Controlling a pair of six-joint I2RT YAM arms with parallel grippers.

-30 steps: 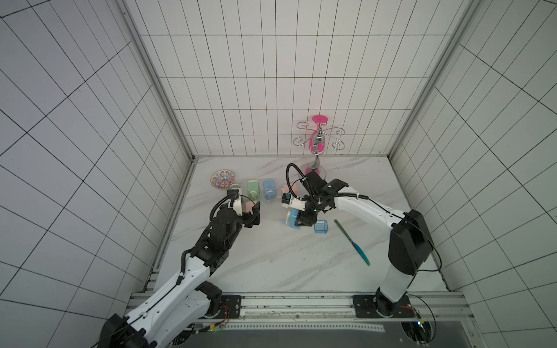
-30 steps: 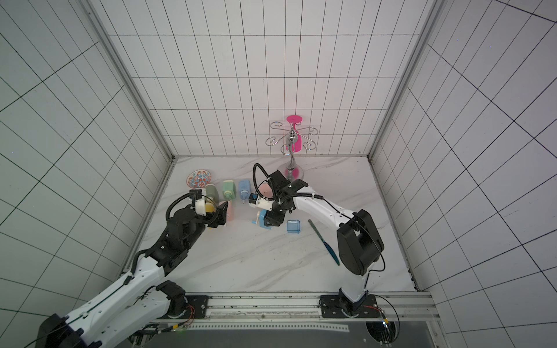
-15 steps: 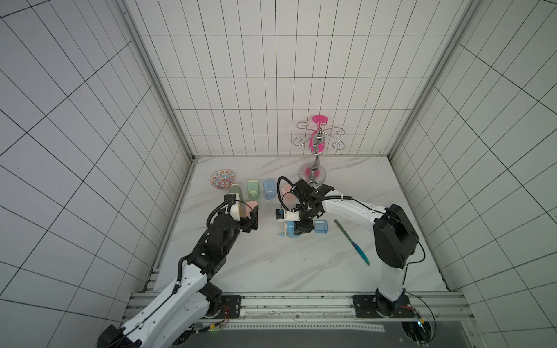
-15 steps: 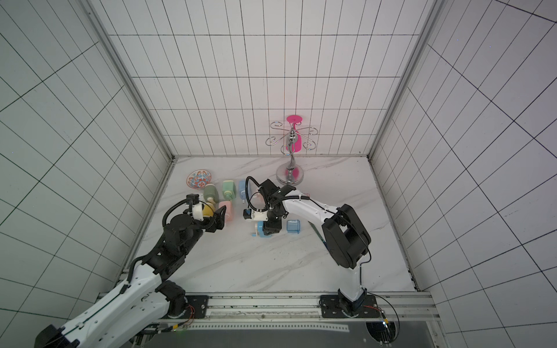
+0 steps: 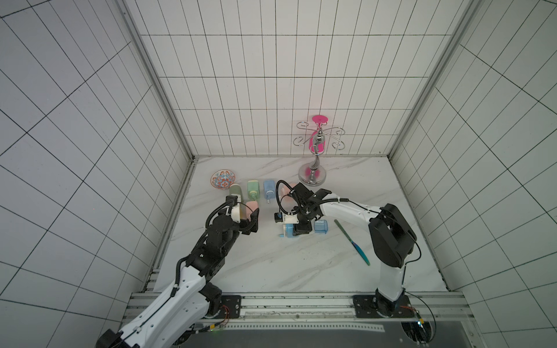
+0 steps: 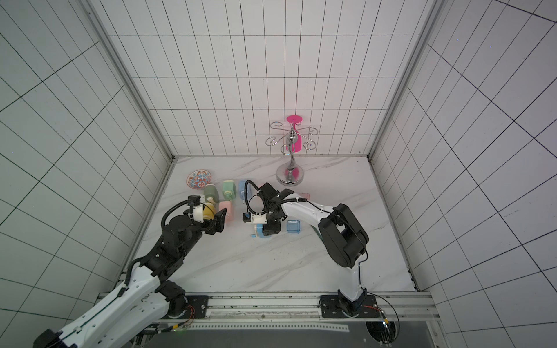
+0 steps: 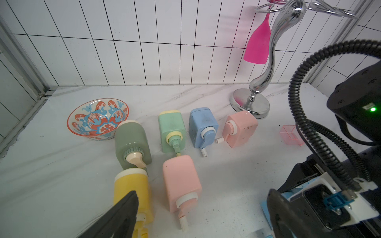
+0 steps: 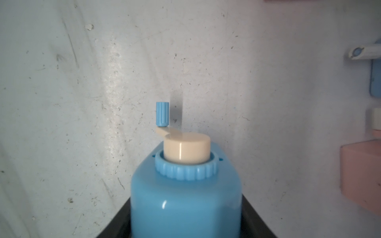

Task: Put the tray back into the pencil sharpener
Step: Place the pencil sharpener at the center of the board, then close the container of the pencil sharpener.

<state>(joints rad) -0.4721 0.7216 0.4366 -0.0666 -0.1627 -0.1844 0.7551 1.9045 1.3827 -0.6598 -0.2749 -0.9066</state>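
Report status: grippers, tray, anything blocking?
Left gripper open, empty. Right gripper shut on blue sharpener. Blue tray out, on table beside it. Teal tool lies clear of both.

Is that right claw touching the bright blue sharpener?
Touching. The right wrist view shows the blue sharpener wedged between the right gripper's black fingers, no gap.

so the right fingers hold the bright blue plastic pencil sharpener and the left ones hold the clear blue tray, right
No: the left fingers are open and empty. Both top views show the clear blue plastic tray on the table beside the bright blue plastic pencil sharpener, which the right fingers do hold.
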